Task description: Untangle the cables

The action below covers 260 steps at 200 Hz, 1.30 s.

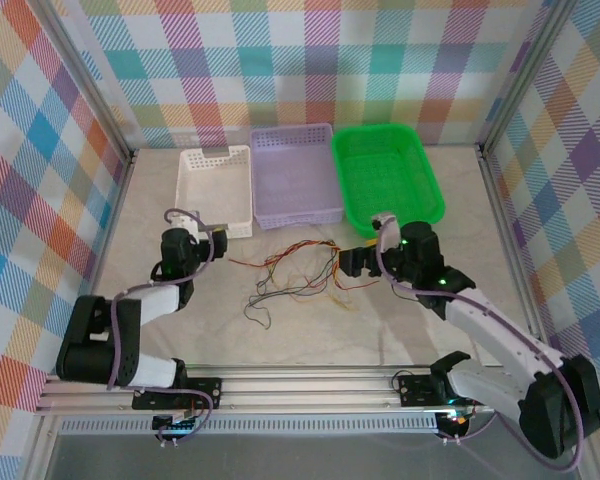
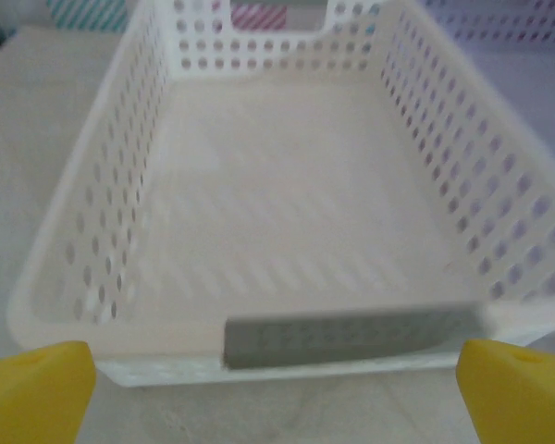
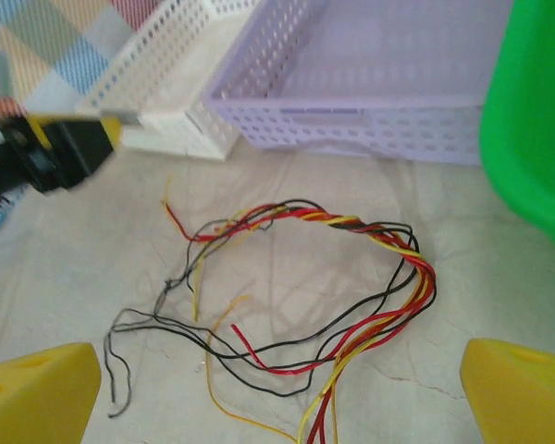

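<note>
We judge the untangling not yet begun: left pincer [image 2: 277, 388] and right pincer [image 3: 277, 393] are spread and empty. Next, pinch one strand of the cables [image 3: 333, 220] at the right's twelve o'clock.

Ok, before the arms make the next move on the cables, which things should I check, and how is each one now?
1. Right gripper open: ok, fingers wide apart, holding nothing.
2. Cables in front of it: ok, lying on the table just ahead.
3. Cables separated: not ok, red, black and yellow strands twist together.
4. Left gripper open: ok, empty.
5. Left gripper facing the cables: not ok, it faces the white basket.
</note>
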Each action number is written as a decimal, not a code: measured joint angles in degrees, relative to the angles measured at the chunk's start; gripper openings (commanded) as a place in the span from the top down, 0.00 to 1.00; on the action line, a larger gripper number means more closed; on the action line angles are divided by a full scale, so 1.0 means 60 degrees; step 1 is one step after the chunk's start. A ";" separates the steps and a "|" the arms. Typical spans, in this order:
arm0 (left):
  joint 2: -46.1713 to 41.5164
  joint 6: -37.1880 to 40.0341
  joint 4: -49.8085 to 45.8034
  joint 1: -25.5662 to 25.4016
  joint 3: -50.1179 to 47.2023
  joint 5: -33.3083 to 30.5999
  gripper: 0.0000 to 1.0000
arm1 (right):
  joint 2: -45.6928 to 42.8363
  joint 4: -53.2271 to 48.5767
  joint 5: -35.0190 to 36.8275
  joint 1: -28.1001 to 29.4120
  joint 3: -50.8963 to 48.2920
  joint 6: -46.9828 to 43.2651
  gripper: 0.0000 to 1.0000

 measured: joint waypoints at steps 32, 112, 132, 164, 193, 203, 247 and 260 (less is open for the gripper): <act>-0.1322 -0.0637 -0.0987 0.0000 0.0266 0.0106 0.00 | 0.1617 -0.0313 0.1013 0.0645 0.0914 -0.0652 0.00; -0.5020 -0.3344 -0.6054 0.0000 0.2441 -0.0277 0.00 | 0.5104 -0.0721 0.2922 0.1708 0.2310 -0.1803 0.07; -0.5876 -0.4586 -0.7402 -0.0004 0.2707 -0.0761 0.00 | 0.5759 -0.0790 0.3523 0.1880 0.2794 -0.2102 0.09; -0.6018 -0.5672 -0.9082 -0.0029 0.3129 -0.0925 0.00 | 0.6109 -0.0714 0.4466 0.2138 0.3038 -0.2601 0.10; -0.5501 -0.5770 -0.9792 -0.0087 0.3523 -0.0561 0.00 | 0.6320 -0.0328 0.5089 0.2157 0.3075 -0.2983 0.11; -0.5311 -0.5770 -1.0003 -0.0087 0.3603 -0.0455 0.00 | 0.6488 -0.0160 0.5268 0.2157 0.3126 -0.3144 0.13; -0.5042 -0.5759 -1.0491 -0.0146 0.3694 -0.0087 0.03 | 0.7471 0.0310 0.5472 0.2157 0.3617 -0.3759 0.23; -0.5042 -0.5741 -1.0491 -0.0149 0.3694 0.0029 0.04 | 0.7624 0.0448 0.5468 0.2157 0.3636 -0.3894 0.31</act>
